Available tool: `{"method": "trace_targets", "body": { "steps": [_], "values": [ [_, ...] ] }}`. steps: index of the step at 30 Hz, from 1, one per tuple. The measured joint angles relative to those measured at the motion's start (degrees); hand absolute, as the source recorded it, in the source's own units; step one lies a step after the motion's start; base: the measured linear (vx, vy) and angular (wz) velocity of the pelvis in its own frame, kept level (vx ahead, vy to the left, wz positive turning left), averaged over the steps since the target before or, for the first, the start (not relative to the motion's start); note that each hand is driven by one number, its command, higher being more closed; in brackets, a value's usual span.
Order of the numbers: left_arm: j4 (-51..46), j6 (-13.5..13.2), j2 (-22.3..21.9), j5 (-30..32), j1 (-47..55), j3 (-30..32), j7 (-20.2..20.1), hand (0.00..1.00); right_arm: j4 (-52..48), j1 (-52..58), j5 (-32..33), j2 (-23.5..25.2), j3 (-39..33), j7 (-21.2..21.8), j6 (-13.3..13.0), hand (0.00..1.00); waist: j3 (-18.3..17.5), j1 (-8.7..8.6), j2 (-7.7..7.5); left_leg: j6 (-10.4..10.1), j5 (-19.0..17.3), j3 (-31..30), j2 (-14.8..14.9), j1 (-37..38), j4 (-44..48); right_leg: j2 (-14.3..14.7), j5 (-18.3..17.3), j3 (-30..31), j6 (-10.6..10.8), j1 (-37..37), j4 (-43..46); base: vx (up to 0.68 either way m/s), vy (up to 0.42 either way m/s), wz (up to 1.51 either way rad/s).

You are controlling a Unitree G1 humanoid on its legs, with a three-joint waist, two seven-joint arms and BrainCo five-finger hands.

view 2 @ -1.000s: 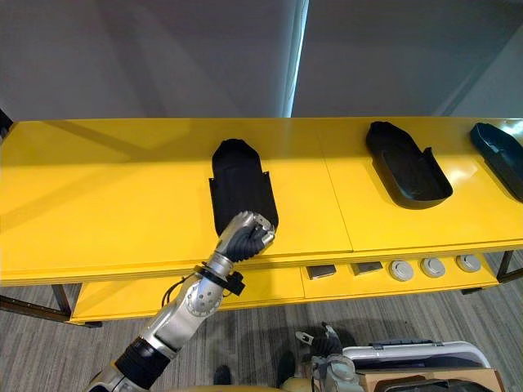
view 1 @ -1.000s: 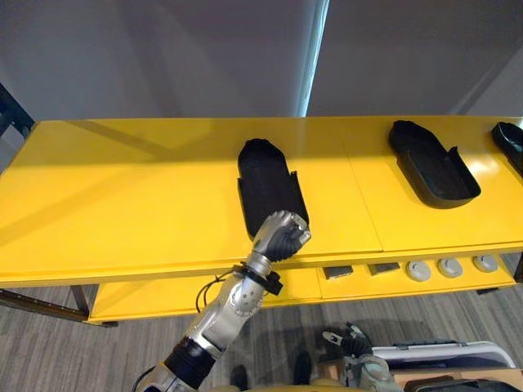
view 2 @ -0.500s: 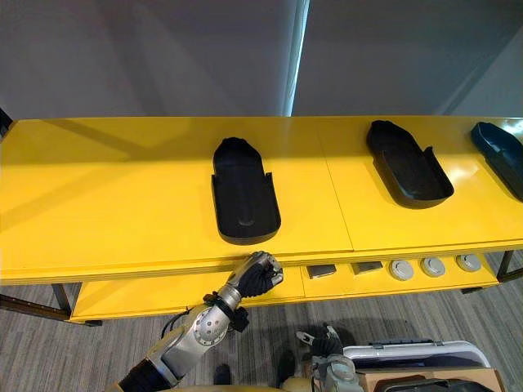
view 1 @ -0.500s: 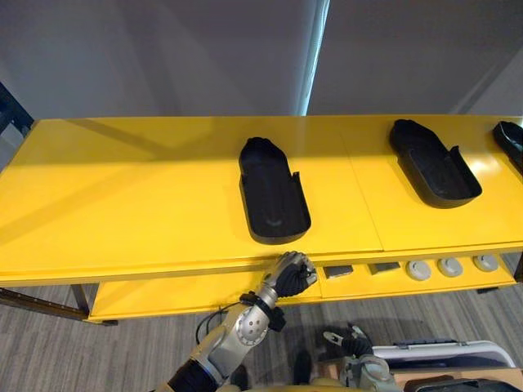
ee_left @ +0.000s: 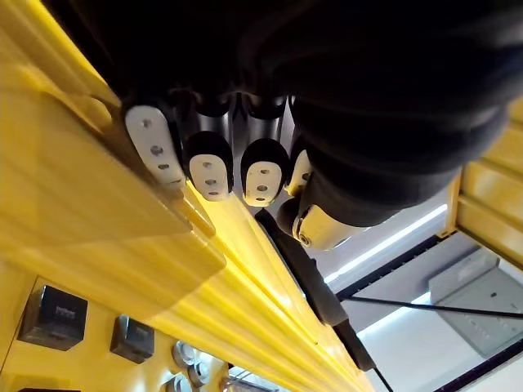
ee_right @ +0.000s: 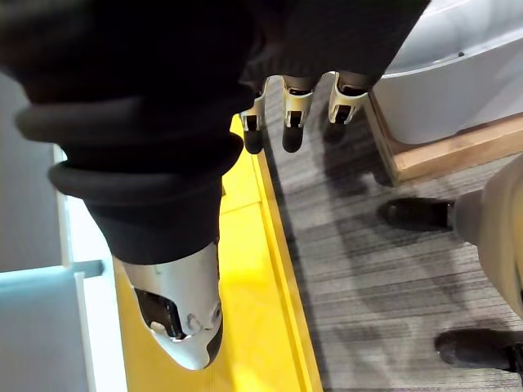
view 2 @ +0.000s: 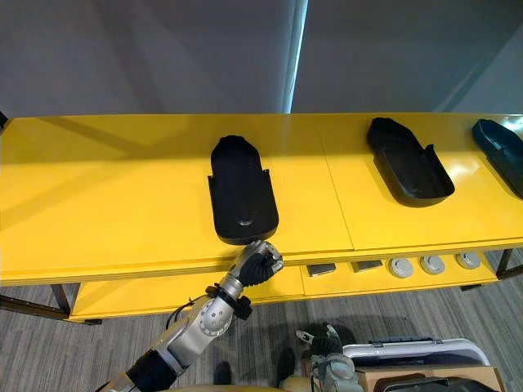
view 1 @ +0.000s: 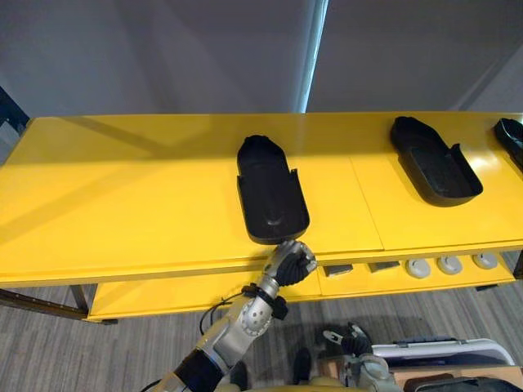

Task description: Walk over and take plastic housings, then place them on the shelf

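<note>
Raised a little since half a second ago, the left hand (view 1: 290,263) is now seen against the front edge of the yellow table (view 1: 122,196). It had hung lower then, before the lower shelf (view 1: 163,296). A second ago it was over the near end of the middle housing (view 1: 270,196).

In the left eye view, that housing is shown lying flat on the table top, just beyond the hand and not held. It is a matte black plastic shell, long and shallow like an open trough, rounded at the far end, with raised side walls. A second housing (view 1: 433,162) of the same shape is seen well apart to the right, and part of a third housing (view 1: 511,139) at the right edge. The table top is smooth and glossy. On the lower shelf, dark square blocks (view 1: 337,269) and grey round discs (view 1: 448,264) are lined up. The right hand (view 1: 350,336) is seen low, near a white container (view 1: 441,353) on the grey wood-grain floor (view 1: 49,343).

In the right eye view, the same layout is shown, with the left hand balled just below the middle housing's near end.

In the left wrist view, the fingers (ee_left: 211,167) are curled into a fist with nothing enclosed. The yellow edge is close beside them, and contact cannot be judged.

In the right wrist view, the right hand's fingers (ee_right: 294,122) hang loosely straight, and nothing is held.
</note>
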Motion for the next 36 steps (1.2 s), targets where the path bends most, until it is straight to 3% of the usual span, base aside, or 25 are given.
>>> {"method": "trace_targets", "body": {
  "steps": [16,36],
  "values": [
    [-1.55,0.03,0.06,-0.02,-0.42,0.52,1.57,1.0,-0.02,-0.5,-0.05,0.52,0.04,-0.95,-0.31,0.0,0.59,-0.12,-0.76,0.01,0.0,0.24,-0.05,0.11,-0.14,-0.03,0.0,0.14,0.0,-0.03,0.02,0.0,0.0,0.0],
    [1.76,5.12,-0.57,0.08,-3.2,10.33,4.44,1.0,-0.12,-0.45,-0.34,0.52,-0.32,-0.79,-0.17,0.0,0.6,-0.31,-0.76,0.0,-0.01,1.56,-0.01,0.58,-0.2,0.05,0.16,1.38,0.15,-0.08,0.01,0.0,0.004,-0.02]
  ]
}}
